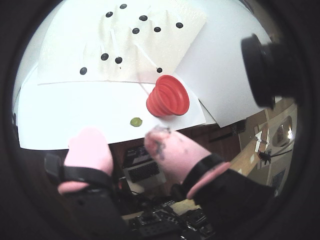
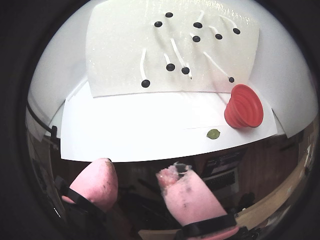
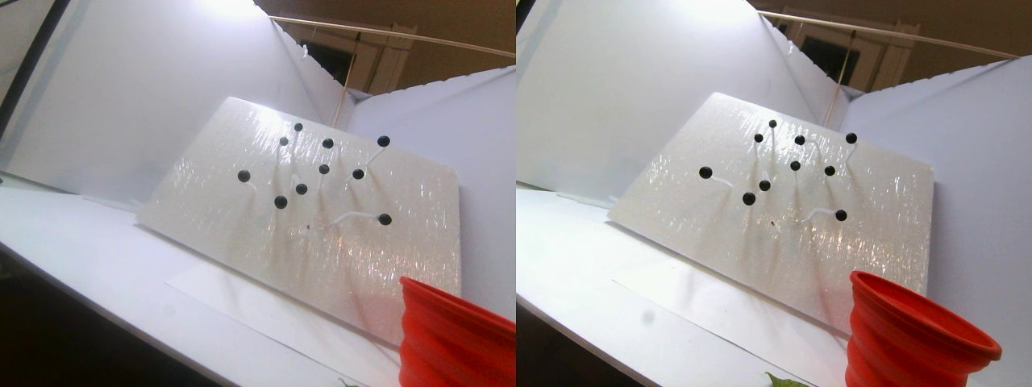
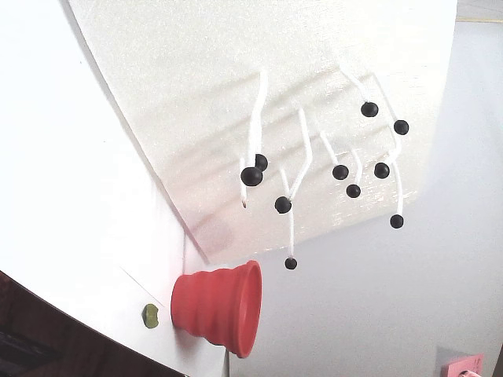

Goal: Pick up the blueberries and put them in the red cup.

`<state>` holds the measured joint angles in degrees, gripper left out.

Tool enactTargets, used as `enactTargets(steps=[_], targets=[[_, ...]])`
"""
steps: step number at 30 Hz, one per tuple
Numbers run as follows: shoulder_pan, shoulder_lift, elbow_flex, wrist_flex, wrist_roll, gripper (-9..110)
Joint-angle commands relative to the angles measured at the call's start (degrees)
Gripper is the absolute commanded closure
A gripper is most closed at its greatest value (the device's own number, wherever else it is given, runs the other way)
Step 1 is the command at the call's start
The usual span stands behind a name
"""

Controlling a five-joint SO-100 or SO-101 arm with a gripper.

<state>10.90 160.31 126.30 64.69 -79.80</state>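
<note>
Your gripper [image 2: 137,177] is showing at the bottom of both wrist views as two pink padded fingers [image 1: 90,150], and they are standing clearly apart with nothing between them, so it is released and empty. It is hovering out past the near edge of the white table [image 2: 125,130], over the dark floor side, well apart from everything you care about. The lower parts of the fingers are getting lost in black straps and the dark fisheye rim, so you are not seeing how they join the arm.

Moving outward, a small yellow-green blob [image 2: 213,133] is lying on the table near the front edge, just beside the red cup [image 2: 245,106]. The cup is standing upright on its narrow base (the stereo pair is cutting it off at the bottom edge), and its inside is not visible in any view.

Behind it, the blueberries [image 2: 170,67] are sitting on thin white stems sticking out of a glossy white board [image 2: 115,45] that is leaning back against the white wall. You are seeing about ten of them, though in the fixed view two are overlapping and are hard to separate. The lowest berry is hanging just above the cup's rim in that view.

A black object [image 1: 262,67] is intruding at the right of a wrist view, blurred beyond telling.
</note>
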Motion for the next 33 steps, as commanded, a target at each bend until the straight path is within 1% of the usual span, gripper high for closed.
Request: enactTargets(steps=[1,20,33], targets=[[-0.3,-1.7,-0.2,-4.0,-1.5,85],[-2.4,-10.5,4.0,-15.8,-6.1,84],[-3.2,-18.3,3.8,-23.5,-7.6,83]])
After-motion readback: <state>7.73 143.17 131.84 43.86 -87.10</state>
